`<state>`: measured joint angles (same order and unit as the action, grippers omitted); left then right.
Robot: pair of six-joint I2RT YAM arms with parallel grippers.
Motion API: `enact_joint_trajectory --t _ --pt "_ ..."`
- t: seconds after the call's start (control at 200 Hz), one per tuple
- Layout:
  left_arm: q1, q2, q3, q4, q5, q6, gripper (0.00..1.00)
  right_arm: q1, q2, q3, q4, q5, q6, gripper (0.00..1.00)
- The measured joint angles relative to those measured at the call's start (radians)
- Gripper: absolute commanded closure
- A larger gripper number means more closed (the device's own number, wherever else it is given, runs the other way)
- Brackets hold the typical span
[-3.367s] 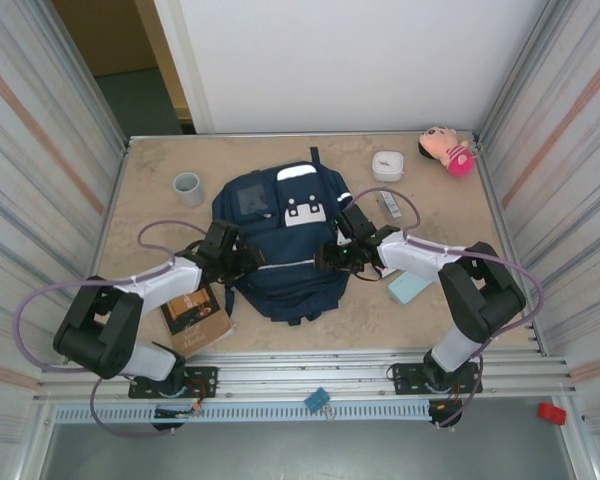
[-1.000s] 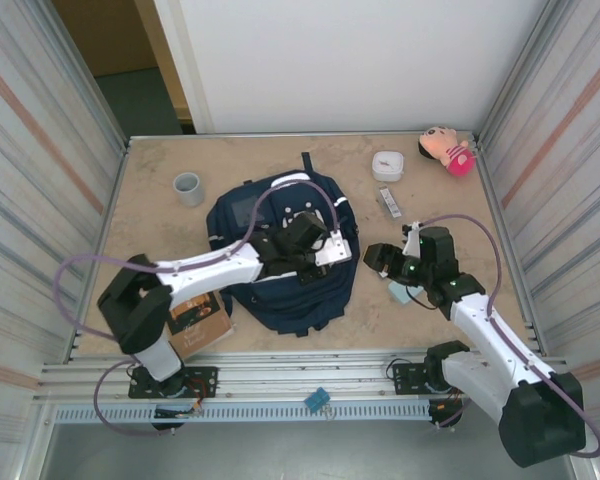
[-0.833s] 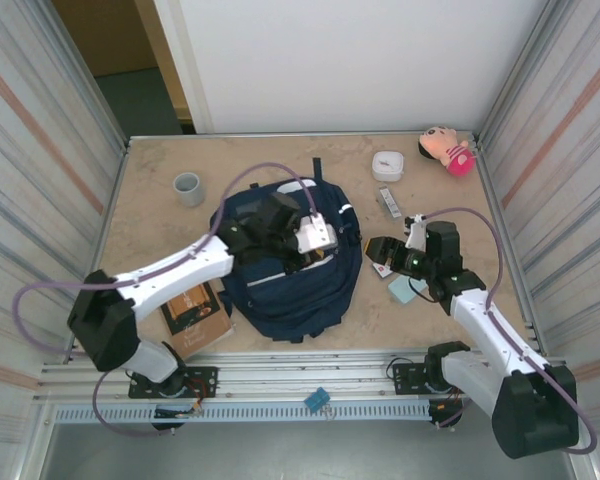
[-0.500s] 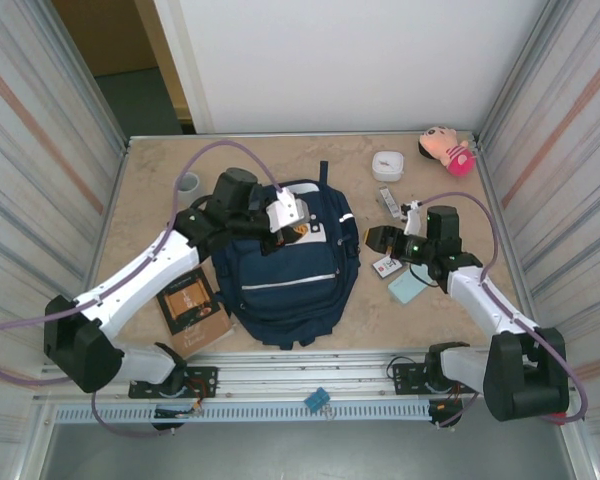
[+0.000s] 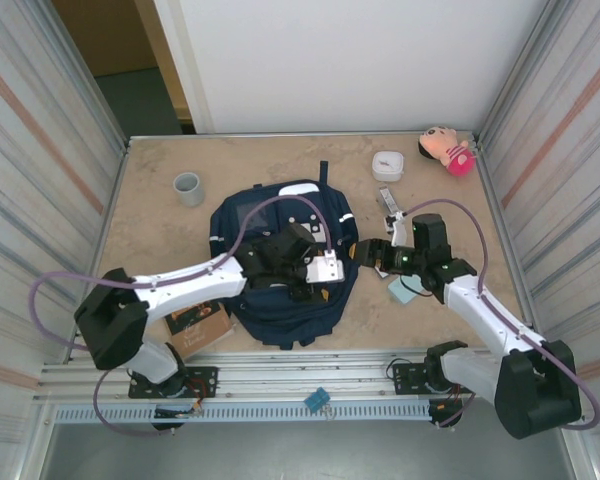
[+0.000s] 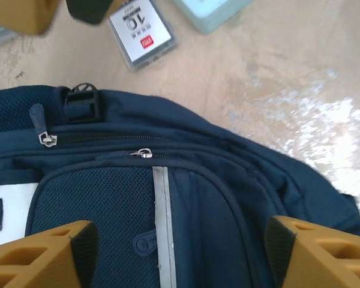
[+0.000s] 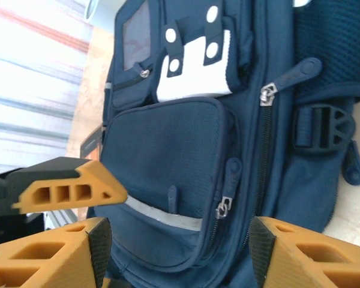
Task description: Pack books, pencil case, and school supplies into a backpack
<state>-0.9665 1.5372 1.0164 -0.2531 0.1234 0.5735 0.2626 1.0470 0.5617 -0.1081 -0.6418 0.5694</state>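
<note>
I see my left hand (image 6: 183, 246) released, spread wide over the backpack (image 6: 102, 198); my right hand (image 7: 180, 240) gapes empty beside its right edge.

The left arm (image 5: 185, 285) is bent at the elbow and stretched rightward. The left gripper (image 5: 320, 268) is held with jaws spread wide, nothing between them. The right arm (image 5: 480, 305) is stretched leftward, and the right gripper (image 5: 364, 254) is likewise spread and empty. The two grippers are set near each other, not touching.
</note>
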Motion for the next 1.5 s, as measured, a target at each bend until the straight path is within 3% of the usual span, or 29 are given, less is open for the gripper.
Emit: enact_joint_trajectory --t 0.271,0.441,0.481,0.561,0.661,0.762,1.107,1.338,1.498 --pt "-0.04 0.114 -0.011 0.111 -0.106 -0.008 0.08 0.0 -0.021 -0.013 -0.01 0.037 0.007 0.35" --pt "-0.05 0.161 -0.024 0.155 -0.151 -0.029 0.09 -0.001 -0.021 -0.016 -0.01 0.043 0.007 0.35" --pt "-0.05 0.163 -0.031 0.17 -0.162 -0.04 0.16 -0.001 -0.021 -0.017 -0.01 0.043 0.007 0.35" --pt "-0.055 0.171 -0.044 0.197 -0.189 -0.063 0.6 -0.001 -0.021 -0.023 -0.008 0.043 0.007 0.36" --pt "-0.067 0.178 -0.055 0.211 -0.237 -0.087 0.97 -0.003 -0.024 -0.035 -0.008 0.045 0.008 0.35" --pt "-0.057 0.161 -0.06 0.206 -0.24 -0.093 1.0 -0.017 -0.032 -0.049 -0.005 0.047 0.008 0.35" --pt "0.157 -0.138 -0.085 0.122 0.13 -0.13 1.0 -0.08 -0.075 -0.061 0.048 0.032 0.01 0.35" --pt "0.304 -0.179 -0.056 -0.005 0.388 -0.121 1.0 -0.101 -0.016 -0.061 0.117 -0.004 -0.023 0.33" --pt "0.406 -0.211 0.019 -0.096 0.527 -0.095 1.0 -0.143 0.106 -0.061 0.224 -0.085 -0.039 0.25"
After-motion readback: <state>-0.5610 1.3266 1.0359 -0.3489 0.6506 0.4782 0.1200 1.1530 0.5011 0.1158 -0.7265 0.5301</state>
